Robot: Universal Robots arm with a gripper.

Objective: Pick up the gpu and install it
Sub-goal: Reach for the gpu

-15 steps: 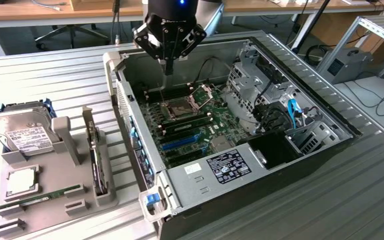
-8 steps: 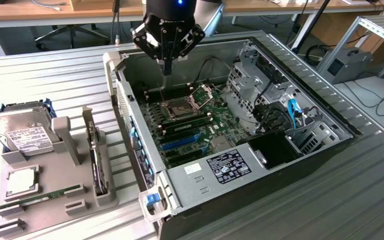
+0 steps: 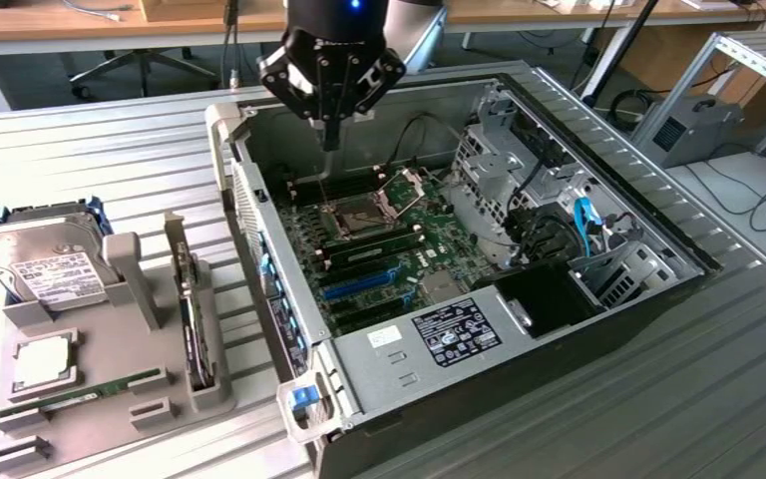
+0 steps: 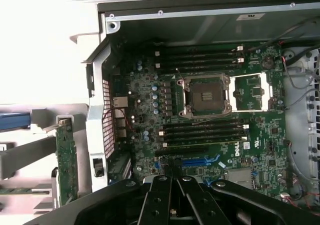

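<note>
The gpu (image 3: 194, 324) stands on edge in a slot of the grey holder (image 3: 117, 419) at the exterior view's left; I see its green board and dark side. The wrist view catches the gpu (image 4: 66, 160) as a green card beside the case wall. My gripper (image 3: 331, 140) hangs above the far end of the open computer case (image 3: 649, 254), well away from the gpu. Its fingers are shut, point straight down and hold nothing. In the wrist view the gripper (image 4: 175, 180) looks down on the motherboard (image 4: 250, 135), over the blue expansion slot (image 4: 197, 161).
On the grey holder also lie a silver hard drive (image 3: 48, 264), a square chip (image 3: 40, 361) and a long memory stick (image 3: 84, 391). Inside the case are the bare processor socket (image 3: 356, 215), drive cages (image 3: 503, 160) and cables. A slatted metal table (image 3: 91, 160) carries everything.
</note>
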